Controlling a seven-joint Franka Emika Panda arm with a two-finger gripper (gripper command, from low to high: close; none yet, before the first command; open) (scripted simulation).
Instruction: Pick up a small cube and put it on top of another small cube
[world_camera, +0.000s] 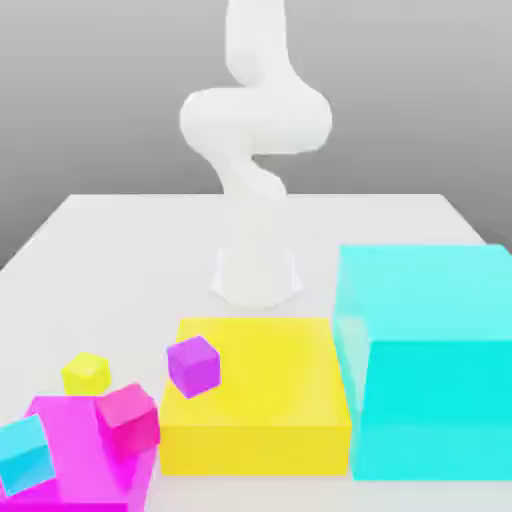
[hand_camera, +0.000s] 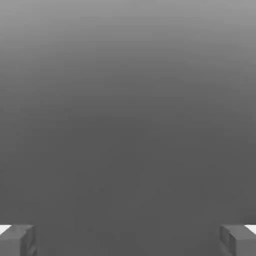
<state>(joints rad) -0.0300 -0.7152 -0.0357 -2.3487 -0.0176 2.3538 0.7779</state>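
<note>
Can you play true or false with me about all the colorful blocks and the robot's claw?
1. The small yellow cube sits on the table, beside the big pink block. True.
2. The small purple cube is on top of the big cyan block. False: it is at the big flat yellow block, at that block's edge on the exterior view's left.
3. The gripper is open and holding nothing. True.
4. The big cyan block is the lowest block. False: it stands taller than the flat yellow block next to it.
5. A small cyan cube and a small pink cube rest on the big pink block. True.
</note>
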